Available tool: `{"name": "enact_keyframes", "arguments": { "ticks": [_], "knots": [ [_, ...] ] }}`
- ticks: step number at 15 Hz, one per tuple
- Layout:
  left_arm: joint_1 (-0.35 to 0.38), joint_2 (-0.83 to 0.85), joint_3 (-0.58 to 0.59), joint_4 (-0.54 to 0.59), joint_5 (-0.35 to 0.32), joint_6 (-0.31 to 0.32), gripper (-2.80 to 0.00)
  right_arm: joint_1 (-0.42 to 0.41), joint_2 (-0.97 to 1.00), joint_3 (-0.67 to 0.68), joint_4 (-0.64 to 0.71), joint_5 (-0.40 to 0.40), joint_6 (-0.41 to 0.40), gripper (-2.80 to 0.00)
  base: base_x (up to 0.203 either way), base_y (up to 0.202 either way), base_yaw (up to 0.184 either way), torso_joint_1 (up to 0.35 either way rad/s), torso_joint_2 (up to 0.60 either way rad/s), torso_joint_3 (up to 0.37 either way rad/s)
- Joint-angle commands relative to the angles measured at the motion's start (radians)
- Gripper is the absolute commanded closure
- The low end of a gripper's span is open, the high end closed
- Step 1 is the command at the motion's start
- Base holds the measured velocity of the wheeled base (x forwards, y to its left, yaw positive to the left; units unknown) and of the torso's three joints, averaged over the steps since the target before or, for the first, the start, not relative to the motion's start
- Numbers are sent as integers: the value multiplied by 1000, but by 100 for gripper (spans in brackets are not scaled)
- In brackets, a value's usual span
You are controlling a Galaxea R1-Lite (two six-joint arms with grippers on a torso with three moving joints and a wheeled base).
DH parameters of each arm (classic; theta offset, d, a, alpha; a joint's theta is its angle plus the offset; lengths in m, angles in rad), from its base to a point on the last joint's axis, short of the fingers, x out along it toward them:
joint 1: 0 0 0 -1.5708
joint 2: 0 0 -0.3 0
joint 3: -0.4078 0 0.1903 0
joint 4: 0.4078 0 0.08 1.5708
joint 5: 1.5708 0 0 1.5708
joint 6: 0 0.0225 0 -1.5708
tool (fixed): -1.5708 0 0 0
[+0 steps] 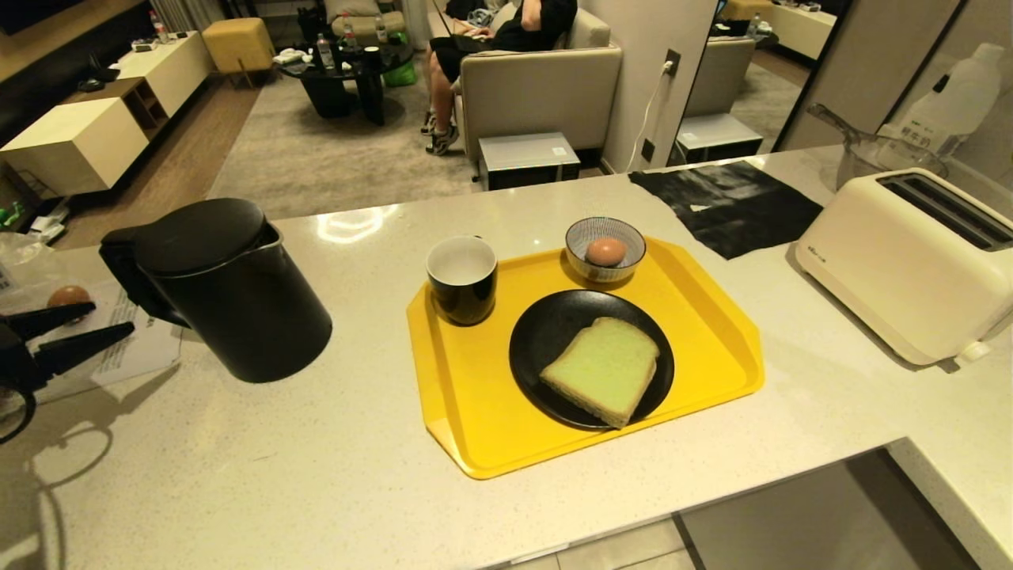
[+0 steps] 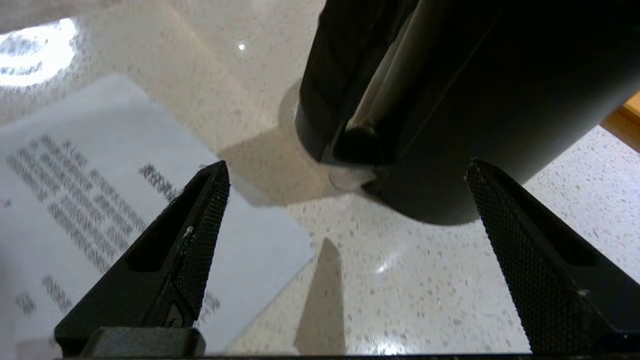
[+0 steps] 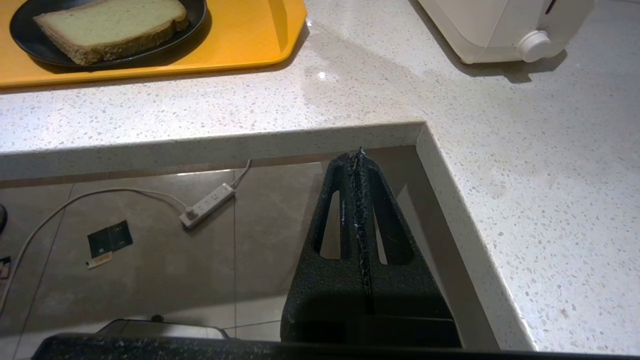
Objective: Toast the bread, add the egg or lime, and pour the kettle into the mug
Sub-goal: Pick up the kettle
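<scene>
The black kettle (image 1: pixel 225 289) stands on the counter left of the yellow tray (image 1: pixel 467 419), its handle turned toward my left gripper (image 1: pixel 107 321). That gripper is open and empty at the far left, a short way from the handle; its wrist view shows the kettle (image 2: pixel 475 90) just beyond the fingertips (image 2: pixel 217 175). On the tray are the black mug (image 1: pixel 463 279), the egg (image 1: pixel 605 251) in a striped bowl (image 1: pixel 605 273), and the bread (image 1: pixel 603 370) on a black plate (image 1: pixel 538 340). My right gripper (image 3: pixel 359 152) hangs shut beyond the counter edge, parked.
A cream toaster (image 1: pixel 910 261) sits at the right, with a black cloth (image 1: pixel 728 202) and a clear jug (image 1: pixel 870 154) behind it. A printed sheet (image 1: pixel 130 352) and a second egg (image 1: pixel 69 295) lie at the far left. The counter has a cut-out at the front right (image 1: pixel 791 514). A person sits on a sofa beyond.
</scene>
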Motion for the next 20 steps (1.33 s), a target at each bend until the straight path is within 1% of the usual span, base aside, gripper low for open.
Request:
{"name": "enact_keyframes", "arguments": {
  "ticks": [1, 6, 10, 12, 17, 20],
  "knots": [
    [-23, 11, -29, -9, 5, 4, -280, 0, 1, 26, -1, 0, 0, 0, 0, 0, 0, 0, 0, 0],
    [-64, 66, -113, -9, 83, 5, -280, 0, 1, 26, -1, 0, 0, 0, 0, 0, 0, 0, 0, 0],
    [-100, 92, -131, -9, 113, 4, -280, 0, 1, 26, -1, 0, 0, 0, 0, 0, 0, 0, 0, 0],
    [-126, 104, -159, -8, 123, 4, -280, 0, 1, 26, -1, 0, 0, 0, 0, 0, 0, 0, 0, 0],
    [-188, 144, -237, -10, 204, 3, -280, 0, 1, 26, -1, 0, 0, 0, 0, 0, 0, 0, 0, 0],
    [-207, 154, -254, -11, 228, 1, -280, 0, 1, 26, -1, 0, 0, 0, 0, 0, 0, 0, 0, 0]
  ]
}}
